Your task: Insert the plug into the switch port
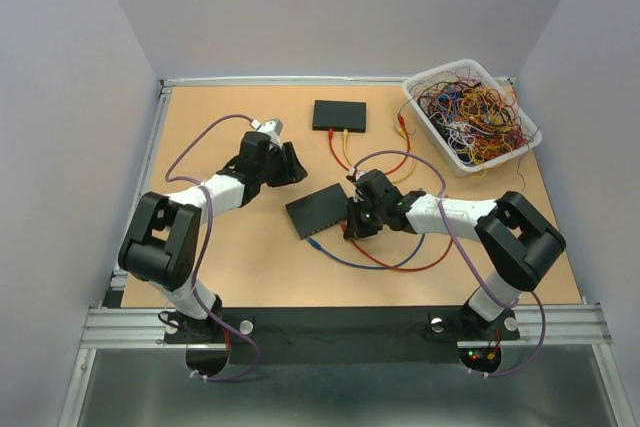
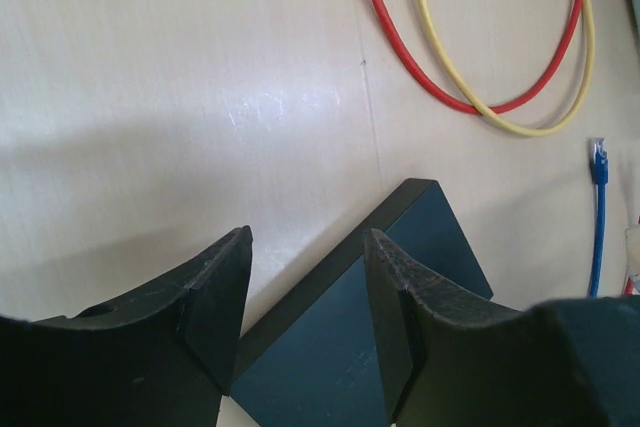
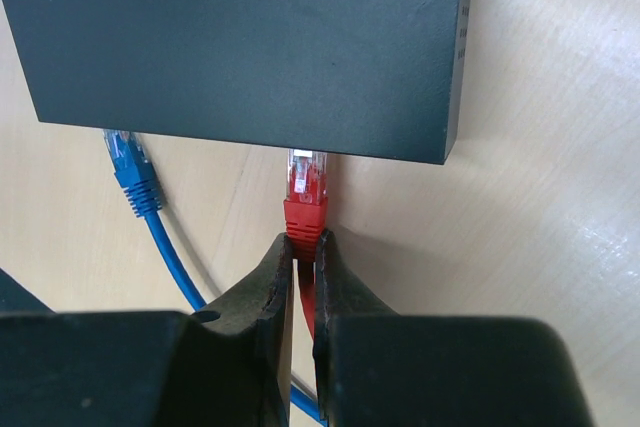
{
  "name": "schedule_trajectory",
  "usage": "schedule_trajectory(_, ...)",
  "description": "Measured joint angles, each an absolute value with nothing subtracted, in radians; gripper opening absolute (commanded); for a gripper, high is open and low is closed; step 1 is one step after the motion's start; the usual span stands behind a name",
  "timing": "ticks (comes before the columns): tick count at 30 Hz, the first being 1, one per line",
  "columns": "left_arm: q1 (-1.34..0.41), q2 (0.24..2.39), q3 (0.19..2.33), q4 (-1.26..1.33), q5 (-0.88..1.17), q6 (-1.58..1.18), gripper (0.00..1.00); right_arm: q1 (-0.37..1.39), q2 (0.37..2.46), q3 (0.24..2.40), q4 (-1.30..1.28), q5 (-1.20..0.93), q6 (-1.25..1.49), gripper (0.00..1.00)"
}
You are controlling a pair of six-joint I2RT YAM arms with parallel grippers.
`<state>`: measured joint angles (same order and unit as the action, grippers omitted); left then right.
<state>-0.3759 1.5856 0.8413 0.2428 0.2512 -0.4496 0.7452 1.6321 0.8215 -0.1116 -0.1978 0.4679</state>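
Clamping the red plug point(image 3: 305, 192), your right hand point(image 3: 304, 245) held its tip at the switch point(image 3: 250, 47) edge; your left hand point(image 2: 308, 262) hovered, spread apart.

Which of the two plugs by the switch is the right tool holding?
The red plug, pinched in the right tool; the blue plug lies loose beside it.

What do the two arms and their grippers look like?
The left arm and right arm have black joints and white links; a purple cable loops along each. The left gripper and right gripper have matte black fingers tapering to wedges. A green light glows at the right arm's base.
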Motion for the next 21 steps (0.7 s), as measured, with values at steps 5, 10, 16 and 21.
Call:
schedule_trajectory(5, -0.379, 1.671, 0.841, 0.293, 0.332, -0.434, 0.59, 0.745, 1.64, 0.829, -0.112, -0.194, 0.468, 0.0)
schedule_trajectory(10, -0.4, 1.708, 0.839, 0.33, 0.395, -0.418, 0.59, 0.744, 1.642, 0.83, -0.112, -0.19, 0.467, 0.01)
schedule_trajectory(16, -0.427, 1.711, 0.834, 0.388, 0.445, -0.405, 0.59, 0.744, 1.647, 0.837, -0.113, -0.172, 0.464, 0.0)
schedule_trajectory(21, -0.431, 1.743, 0.834, 0.41, 0.459, -0.399, 0.59, 0.744, 1.647, 0.839, -0.117, -0.162, 0.462, 0.0)
